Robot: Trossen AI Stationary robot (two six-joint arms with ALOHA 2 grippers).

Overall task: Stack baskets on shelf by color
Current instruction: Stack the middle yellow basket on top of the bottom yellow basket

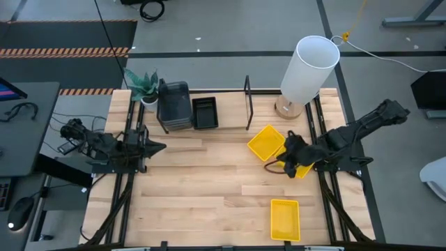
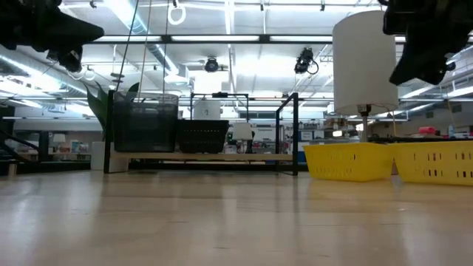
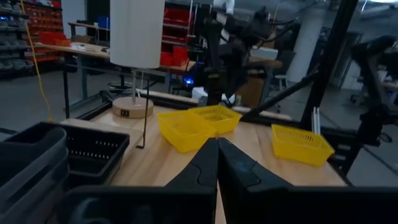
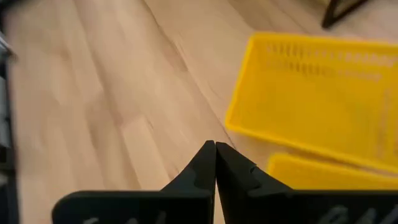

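Note:
The shelf (image 1: 228, 110) stands at the table's far side with a stack of grey baskets (image 1: 174, 104) and a black slatted basket (image 1: 204, 113) on its board. Three yellow baskets rest flat on the table: one (image 1: 266, 142) right of the shelf, one (image 1: 302, 168) partly hidden under my right arm, and one (image 1: 284, 218) near the front edge. My right gripper (image 1: 280, 157) is shut and empty, above the table just near of the first yellow basket (image 4: 323, 93). My left gripper (image 1: 159, 147) is shut and empty at the table's left.
A tall white cylinder on a round wooden base (image 1: 309, 70) stands at the far right, behind the yellow baskets. A potted plant (image 1: 143, 85) stands left of the shelf. Bare tabletop (image 1: 209, 188) lies in the middle and near part.

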